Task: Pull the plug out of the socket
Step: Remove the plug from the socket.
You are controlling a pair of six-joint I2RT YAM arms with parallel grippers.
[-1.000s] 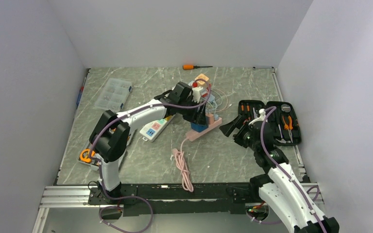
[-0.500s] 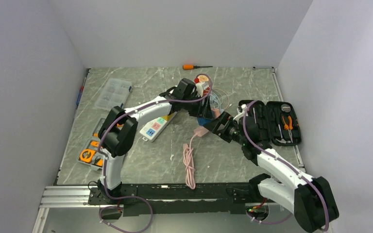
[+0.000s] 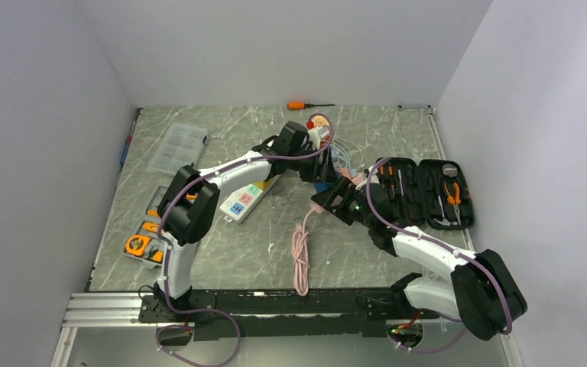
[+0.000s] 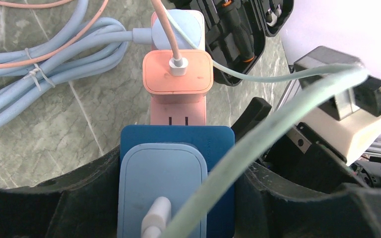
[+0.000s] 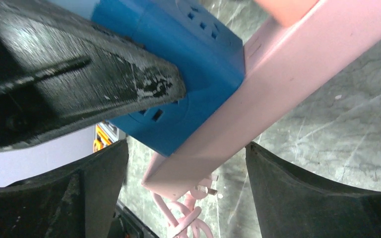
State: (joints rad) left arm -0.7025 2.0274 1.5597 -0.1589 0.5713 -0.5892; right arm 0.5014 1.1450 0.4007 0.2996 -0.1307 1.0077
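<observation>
Your left gripper (image 4: 176,183) seems clamped on the blue plug (image 4: 178,141), not yet pulled; at 5 o'clock, your right gripper (image 5: 181,161) straddles the socket strip (image 5: 297,64), fingers spread.

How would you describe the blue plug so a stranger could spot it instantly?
Held up off the table, beside the black tool case, is a pink power strip. On it, the blue plug is the boxy dark-blue one between the jaws of the left gripper, next to a salmon-pink charger.

Bright, even overhead light, soft shadows; wrist close-ups slightly blurred.
</observation>
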